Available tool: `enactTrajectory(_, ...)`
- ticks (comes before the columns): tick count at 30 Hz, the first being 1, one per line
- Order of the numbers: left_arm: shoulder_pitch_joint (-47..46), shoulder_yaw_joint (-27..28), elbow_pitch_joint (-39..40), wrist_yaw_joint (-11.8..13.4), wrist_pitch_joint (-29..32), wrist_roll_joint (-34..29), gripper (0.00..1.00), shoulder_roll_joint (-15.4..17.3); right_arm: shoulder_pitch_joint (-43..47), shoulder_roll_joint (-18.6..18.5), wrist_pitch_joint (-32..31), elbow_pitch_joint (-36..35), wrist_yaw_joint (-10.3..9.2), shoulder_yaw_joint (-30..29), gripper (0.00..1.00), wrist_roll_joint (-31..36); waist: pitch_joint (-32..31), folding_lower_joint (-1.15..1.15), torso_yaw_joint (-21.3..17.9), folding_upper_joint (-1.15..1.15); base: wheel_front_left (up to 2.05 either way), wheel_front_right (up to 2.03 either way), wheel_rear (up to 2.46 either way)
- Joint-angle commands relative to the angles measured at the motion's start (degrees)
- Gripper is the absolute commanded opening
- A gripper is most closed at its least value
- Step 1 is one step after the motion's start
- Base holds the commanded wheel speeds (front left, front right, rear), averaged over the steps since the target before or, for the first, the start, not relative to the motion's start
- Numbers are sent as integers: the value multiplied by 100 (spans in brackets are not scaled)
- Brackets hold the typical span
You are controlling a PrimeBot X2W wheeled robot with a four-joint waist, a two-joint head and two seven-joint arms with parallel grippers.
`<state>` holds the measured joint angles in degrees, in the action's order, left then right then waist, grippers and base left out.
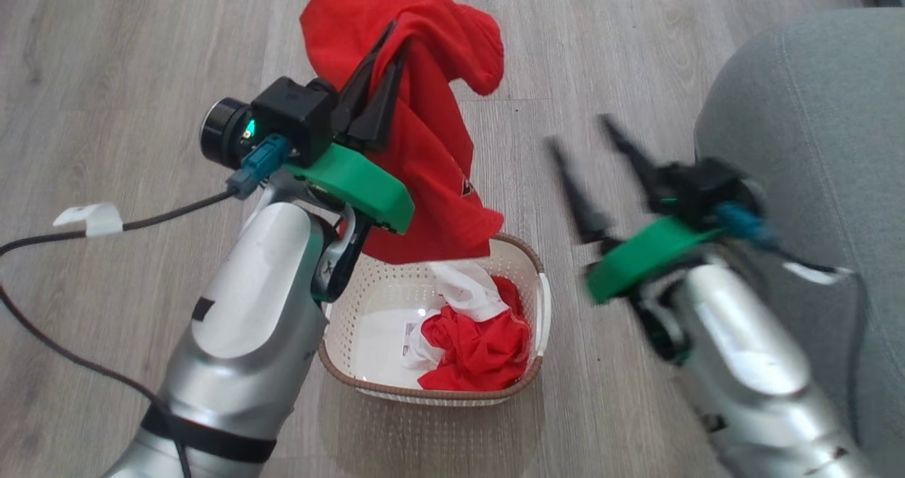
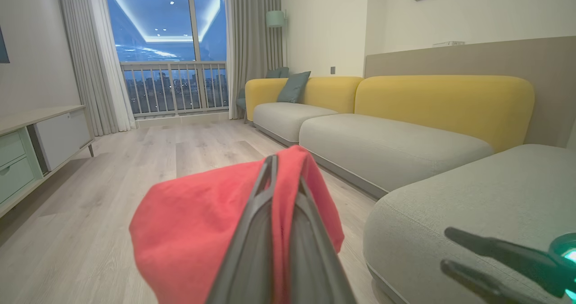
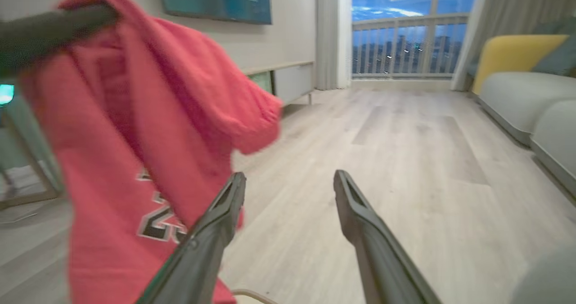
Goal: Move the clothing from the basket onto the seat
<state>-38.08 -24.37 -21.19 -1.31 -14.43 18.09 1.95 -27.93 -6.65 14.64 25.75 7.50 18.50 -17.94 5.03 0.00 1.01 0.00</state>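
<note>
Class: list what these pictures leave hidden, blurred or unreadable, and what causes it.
Right wrist view: number on the lifted bright red fabric garment, partly behind a finger of the right gripper.
Head view: sticker in the cream perforated plastic basket, too small to read.
Head view: right gripper, motion-blurred.

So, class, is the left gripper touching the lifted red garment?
Touching. The left wrist view shows the left gripper shut, with the red garment pinched between its jaws and draped over their tips.
</note>
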Motion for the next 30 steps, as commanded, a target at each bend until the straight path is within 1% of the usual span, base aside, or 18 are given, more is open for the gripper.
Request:
enactTrajectory(1,-265,123,245,32,-57,20,0,93,-328,114,36,-292,-1,452,100,-166,-13,0,12,0,0,0,0)
enactTrajectory(6,-247,34,268,49,-57,75,0,93,-787,55,36,-374,-1,1709,100,-692,5,0,55,0,0,0,0)
enactTrajectory(8,-238,-22,278,52,-57,100,0,93,-980,50,36,-283,-1,2068,100,-864,4,0,85,0,0,0,0)
enactTrajectory(11,-230,-138,297,55,-57,136,0,93,-1263,59,36,-109,-1,2394,100,-937,10,0,131,0,0,0,0)
enactTrajectory(20,-238,-547,452,115,-57,374,0,93,-1822,282,36,883,-1,2923,100,-898,13,0,323,0,0,0,0)
enactTrajectory(23,-271,-710,523,161,-57,461,0,93,-1987,339,36,1170,-1,2895,100,-916,46,0,420,0,0,0,0)
enactTrajectory(26,-297,-936,583,199,-57,595,0,93,-2133,371,36,1447,-1,2733,100,-862,74,0,563,0,0,0,0)
enactTrajectory(30,-318,-1150,630,225,-57,733,0,93,-2190,375,36,1303,-1,2772,100,-974,86,0,718,0,0,0,0)
